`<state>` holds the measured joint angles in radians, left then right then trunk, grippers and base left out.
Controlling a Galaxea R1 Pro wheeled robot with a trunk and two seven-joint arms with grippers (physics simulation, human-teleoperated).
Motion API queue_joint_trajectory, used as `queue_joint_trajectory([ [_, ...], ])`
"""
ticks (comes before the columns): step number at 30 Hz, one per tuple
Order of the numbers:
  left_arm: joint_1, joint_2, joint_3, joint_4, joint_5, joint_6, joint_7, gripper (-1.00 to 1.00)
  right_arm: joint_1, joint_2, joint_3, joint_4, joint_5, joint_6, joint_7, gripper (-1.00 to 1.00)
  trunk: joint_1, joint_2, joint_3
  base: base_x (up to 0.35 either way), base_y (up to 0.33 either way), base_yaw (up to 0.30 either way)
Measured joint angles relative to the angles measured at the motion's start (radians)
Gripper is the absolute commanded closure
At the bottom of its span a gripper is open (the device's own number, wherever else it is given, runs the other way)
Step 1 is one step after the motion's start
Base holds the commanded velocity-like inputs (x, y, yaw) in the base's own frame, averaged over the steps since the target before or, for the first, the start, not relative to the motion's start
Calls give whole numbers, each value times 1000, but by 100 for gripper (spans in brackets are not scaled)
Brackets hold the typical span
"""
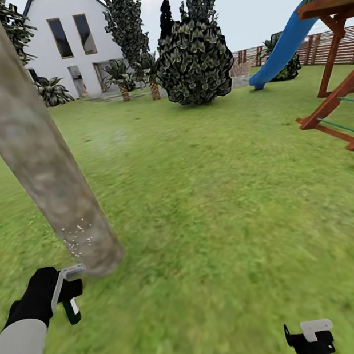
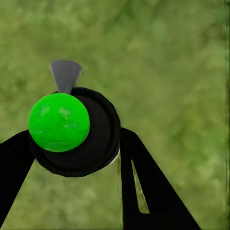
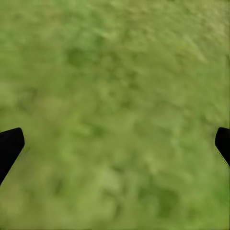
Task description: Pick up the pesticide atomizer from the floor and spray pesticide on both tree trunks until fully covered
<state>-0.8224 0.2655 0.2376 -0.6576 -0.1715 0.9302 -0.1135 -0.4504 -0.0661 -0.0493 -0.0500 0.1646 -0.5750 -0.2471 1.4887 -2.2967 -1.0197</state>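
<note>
Head view: the left pincer sits at about eight o'clock of the frame, clamped on the pesticide atomizer, a small dark bottle that hangs just beside the foot of the tree trunk. That trunk, thick and mottled grey-tan, leans up toward eleven o'clock. Tiny white specks of pesticide dot its bark near the base, just above the pincer. Grass lawn spreads all around. At twelve o'clock stands a dark round bush, with a white house at eleven and a blue slide on a red wooden play frame at two.

Left wrist view: black fingers flank the atomizer's round black body, which carries a bright green disc.

At five o'clock in the head view, the right pincer hovers over grass; its wrist view shows both fingertips spread wide, holding nothing.
</note>
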Motion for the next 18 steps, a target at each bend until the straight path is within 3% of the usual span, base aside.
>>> queue_joint_trajectory([
  [3,1,-7,-37,1,-24,-1,25,100,0,-1,-1,1,1,0,-1,-100,0,0,0,229,-174,6],
  [6,1,-17,-42,2,-22,0,31,100,0,-3,-1,1,1,0,-1,-100,0,0,0,239,-182,1],
  [7,1,-24,-43,2,-16,0,32,100,0,-3,-1,1,1,0,-1,-100,0,0,0,240,-183,0],
  [9,1,-65,-42,2,-15,-2,33,100,0,-3,-1,0,1,0,-1,-100,0,0,0,240,-183,0],
  [10,2,-68,-39,0,-28,-3,33,100,0,-3,-1,0,1,0,-1,-100,0,0,0,240,-183,0],
  [18,30,-54,-25,-15,-30,-5,32,100,0,-3,-1,0,0,0,-1,-100,0,0,0,197,-210,55],
])
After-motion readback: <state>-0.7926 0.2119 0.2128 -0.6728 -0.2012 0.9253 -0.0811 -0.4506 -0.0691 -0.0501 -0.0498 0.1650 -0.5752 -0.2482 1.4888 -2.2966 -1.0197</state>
